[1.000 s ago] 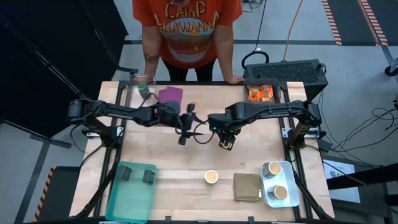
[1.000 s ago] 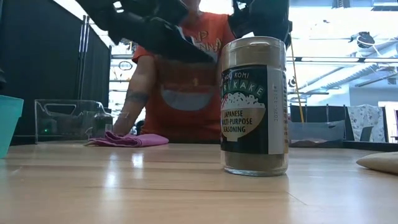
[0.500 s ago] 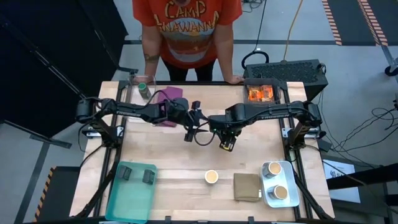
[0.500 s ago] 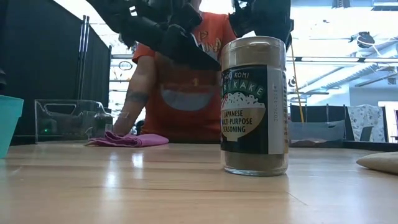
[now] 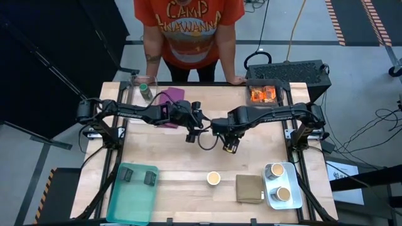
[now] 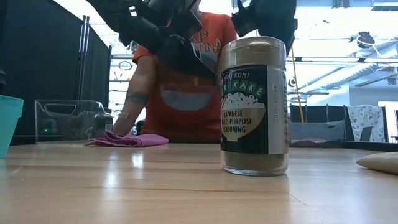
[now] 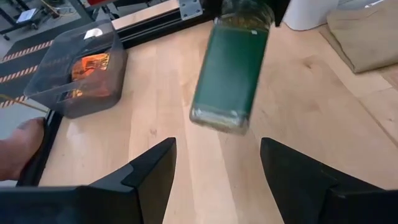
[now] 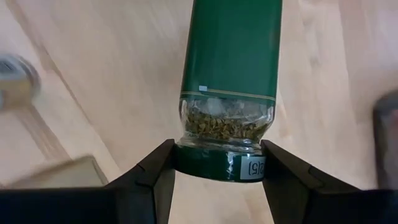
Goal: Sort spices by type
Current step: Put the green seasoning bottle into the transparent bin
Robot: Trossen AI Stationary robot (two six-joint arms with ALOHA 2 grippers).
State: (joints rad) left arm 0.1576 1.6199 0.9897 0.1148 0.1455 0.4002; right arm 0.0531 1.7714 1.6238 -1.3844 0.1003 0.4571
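My right gripper [image 5: 229, 144] hangs over the middle of the table, pointing down, shut on a green-labelled jar [image 8: 230, 62] with a green lid. In the left wrist view the same jar [image 7: 230, 68] hangs ahead of my left gripper [image 7: 217, 165]. That gripper [image 5: 190, 133] is open and holds nothing, a short way to the jar's left. A tan-topped seasoning jar [image 5: 213, 178] stands on its base near the front edge and fills the low view [image 6: 255, 106]. Another green-lidded jar [image 5: 144, 88] sits in a clear bin at the far left. My right gripper pinches the jar's green lid [image 8: 217, 167] between its two fingers [image 8: 155, 177], one on each side. The fingers come from above and point down. The jar hangs below them by its lid, slightly tilted, clear of the table.
A teal tray [image 5: 119, 201] at the near left holds two dark blocks [image 5: 125, 174]. A pale blue tray [image 5: 270, 199] at the near right holds two tan-topped jars, beside an olive cloth [image 5: 249, 188]. Orange packets [image 5: 264, 94] fill a far-right bin. A purple cloth [image 5: 173, 95] and a person's hand [image 5: 235, 80] are at the far edge.
My left gripper has moved a little toward the table's right, closer to the jar in my right gripper, and has tipped further down. My right gripper has kept the jar still.
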